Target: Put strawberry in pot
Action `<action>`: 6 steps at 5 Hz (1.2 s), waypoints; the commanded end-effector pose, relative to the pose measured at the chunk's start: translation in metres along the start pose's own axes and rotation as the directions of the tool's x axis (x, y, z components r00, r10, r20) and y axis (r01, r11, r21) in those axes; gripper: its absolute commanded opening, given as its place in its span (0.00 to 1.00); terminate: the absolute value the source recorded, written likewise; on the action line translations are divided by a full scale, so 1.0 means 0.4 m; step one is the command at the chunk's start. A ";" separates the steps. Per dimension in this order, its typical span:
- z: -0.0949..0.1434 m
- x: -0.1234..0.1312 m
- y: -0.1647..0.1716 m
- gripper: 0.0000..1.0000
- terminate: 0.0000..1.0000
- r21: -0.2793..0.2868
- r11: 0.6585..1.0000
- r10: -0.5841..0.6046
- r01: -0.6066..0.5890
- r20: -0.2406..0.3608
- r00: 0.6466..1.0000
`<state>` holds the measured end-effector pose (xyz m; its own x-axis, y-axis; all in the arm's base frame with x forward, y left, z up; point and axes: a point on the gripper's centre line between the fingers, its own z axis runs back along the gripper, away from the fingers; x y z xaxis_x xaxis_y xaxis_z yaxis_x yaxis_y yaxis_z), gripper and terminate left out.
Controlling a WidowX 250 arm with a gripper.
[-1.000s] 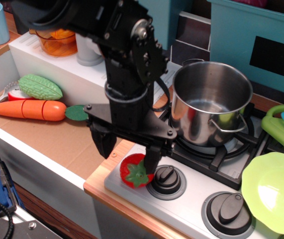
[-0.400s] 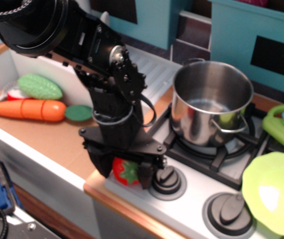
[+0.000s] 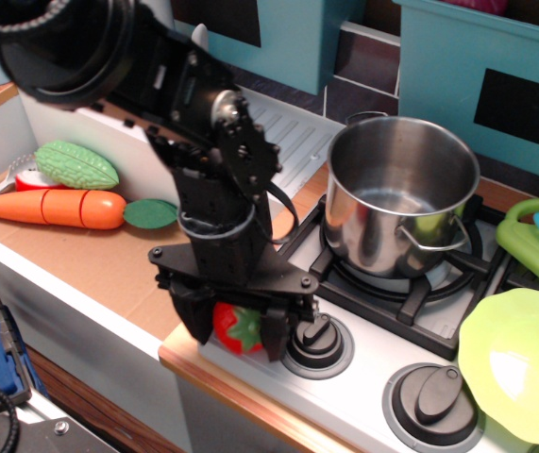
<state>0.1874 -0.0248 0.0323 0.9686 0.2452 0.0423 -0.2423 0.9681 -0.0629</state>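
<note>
The strawberry [image 3: 236,327] sits at the near left corner of the white stove top [image 3: 363,396], right by the edge. The black hand [image 3: 234,330] is down over it, with one finger on each side, holding the strawberry between them. A black knob [image 3: 314,340] is just to the right of the hand. The shiny pot [image 3: 399,193] stands on the burner, farther back and to the right, open at the top. A lime plate [image 3: 519,363] lies at the far right.
</note>
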 end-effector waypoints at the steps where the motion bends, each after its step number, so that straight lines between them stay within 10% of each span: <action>1: 0.130 0.020 -0.029 0.00 0.00 0.108 0.994 0.015 -0.019 0.042 0.999; 4: 0.295 0.134 -0.145 0.00 0.00 0.209 0.968 -0.176 0.143 0.147 0.973; 6: 0.291 0.206 -0.206 0.00 0.00 0.208 0.951 -0.268 0.229 0.185 0.946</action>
<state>0.2890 -0.0802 0.1416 0.9788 -0.0535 0.1978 0.0239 0.9885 0.1493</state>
